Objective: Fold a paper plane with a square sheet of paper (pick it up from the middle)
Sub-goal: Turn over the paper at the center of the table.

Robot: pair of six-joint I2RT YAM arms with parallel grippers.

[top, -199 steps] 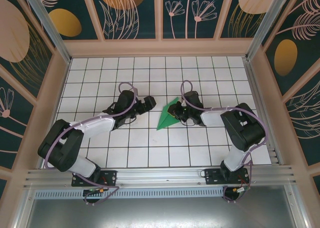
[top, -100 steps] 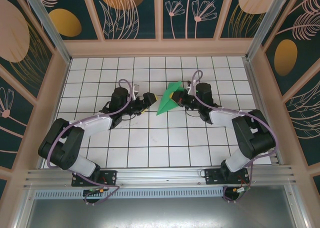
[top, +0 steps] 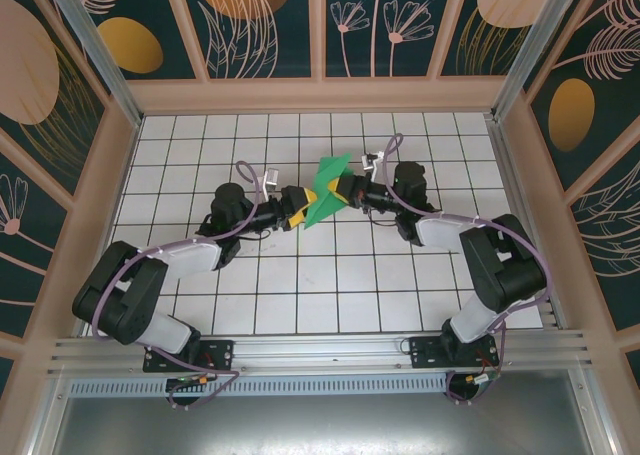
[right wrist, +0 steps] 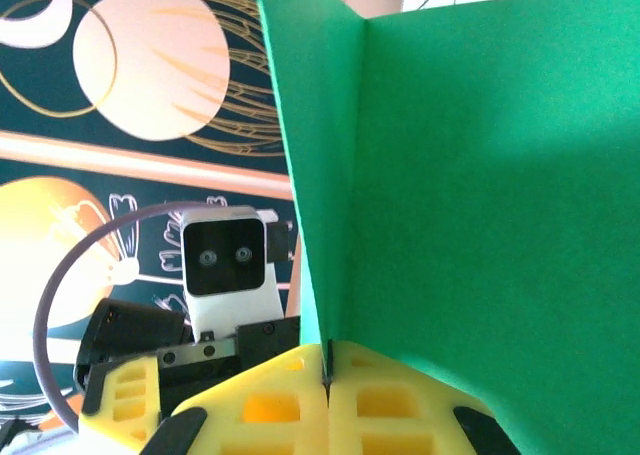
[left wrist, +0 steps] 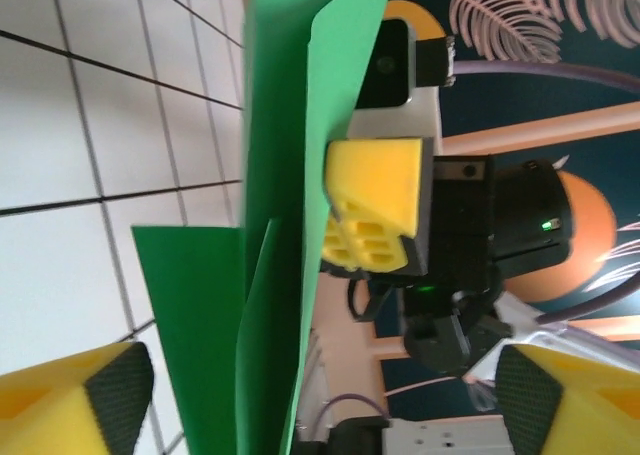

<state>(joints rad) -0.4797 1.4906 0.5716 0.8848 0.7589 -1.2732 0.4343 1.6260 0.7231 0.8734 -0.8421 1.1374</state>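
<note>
Green paper plane (top: 323,189) pinched in the closed right tool (right wrist: 327,373), left tool (left wrist: 320,400) spread wide around it.

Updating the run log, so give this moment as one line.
right end effector: shut on paper plane | left end effector: open, straddling the plane

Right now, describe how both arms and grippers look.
The left arm and right arm have white links between bulky black joints, with lilac cables looped alongside. The left gripper and right gripper are black with yellow cut-out pads and a white camera box on the wrist.
</note>
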